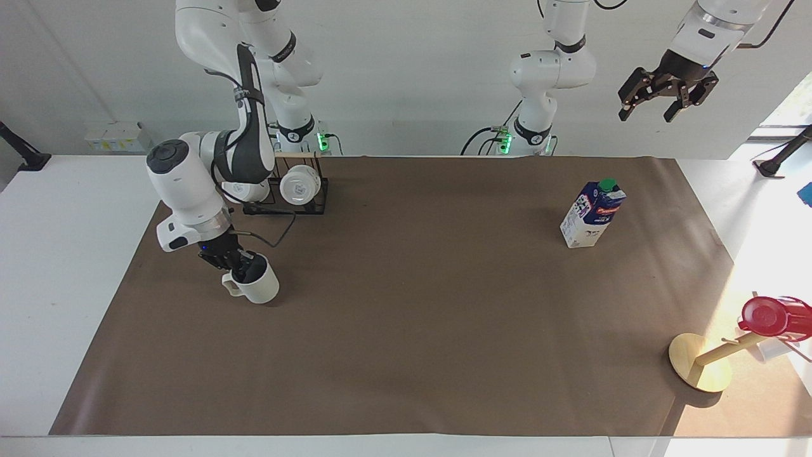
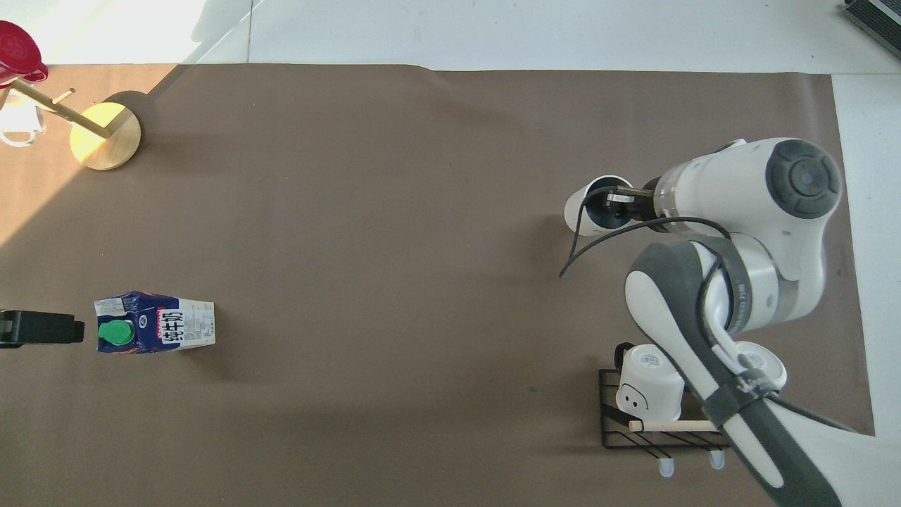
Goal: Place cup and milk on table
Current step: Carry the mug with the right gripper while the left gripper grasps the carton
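The off-white cup [image 1: 255, 287] is tilted low over the brown sheet [image 1: 412, 317] of the table [image 1: 63, 254], toward the right arm's end. My right gripper [image 1: 238, 265] is shut on its rim, one finger inside. In the overhead view the cup [image 2: 590, 215] sticks out from the right gripper [image 2: 619, 206]. I cannot tell whether the cup touches the sheet. The milk [image 1: 593, 214] stands upright on the sheet toward the left arm's end, green cap up [image 2: 155, 322]. My left gripper [image 1: 665, 105] hangs open and empty high over that end; only its dark tip [image 2: 42, 329] shows from overhead.
A black wire rack [image 1: 298, 190] with two glossy white mugs [image 2: 647, 384] stands near the right arm's base. A wooden stand [image 1: 701, 368] with a red cup [image 1: 767, 315] is at the left arm's end, farther from the robots [image 2: 105, 134].
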### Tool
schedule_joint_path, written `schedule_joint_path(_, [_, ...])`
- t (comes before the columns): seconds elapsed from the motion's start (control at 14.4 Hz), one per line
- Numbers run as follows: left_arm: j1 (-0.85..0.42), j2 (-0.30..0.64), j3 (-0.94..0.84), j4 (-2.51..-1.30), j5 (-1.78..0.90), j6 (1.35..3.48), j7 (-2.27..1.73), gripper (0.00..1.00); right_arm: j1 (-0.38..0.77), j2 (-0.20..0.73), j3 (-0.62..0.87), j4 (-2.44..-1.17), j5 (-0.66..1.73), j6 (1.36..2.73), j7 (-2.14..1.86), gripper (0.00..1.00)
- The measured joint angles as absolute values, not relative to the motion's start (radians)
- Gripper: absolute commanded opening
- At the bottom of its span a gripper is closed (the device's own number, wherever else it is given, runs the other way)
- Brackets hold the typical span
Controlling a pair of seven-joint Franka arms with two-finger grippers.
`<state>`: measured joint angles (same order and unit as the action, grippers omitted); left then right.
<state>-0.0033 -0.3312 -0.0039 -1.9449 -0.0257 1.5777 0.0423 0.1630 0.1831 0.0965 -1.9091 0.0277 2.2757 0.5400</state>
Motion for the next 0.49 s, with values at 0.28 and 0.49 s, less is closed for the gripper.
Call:
schedule_joint_path(0.28, [-0.003, -0.357, -0.006, -2.109, -0.006, 1.728, 0.047, 1.00, 0.333, 0.199, 0.097, -1.873, -0.032, 2.276, 0.841, 0.00])
schedule_joint_path(0.49, [-0.003, -0.358, -0.007, -2.202, 0.017, 1.831, 0.070, 1.00, 0.397, 0.241, 0.096, -1.829, -0.061, 2.276, 0.988, 0.00])
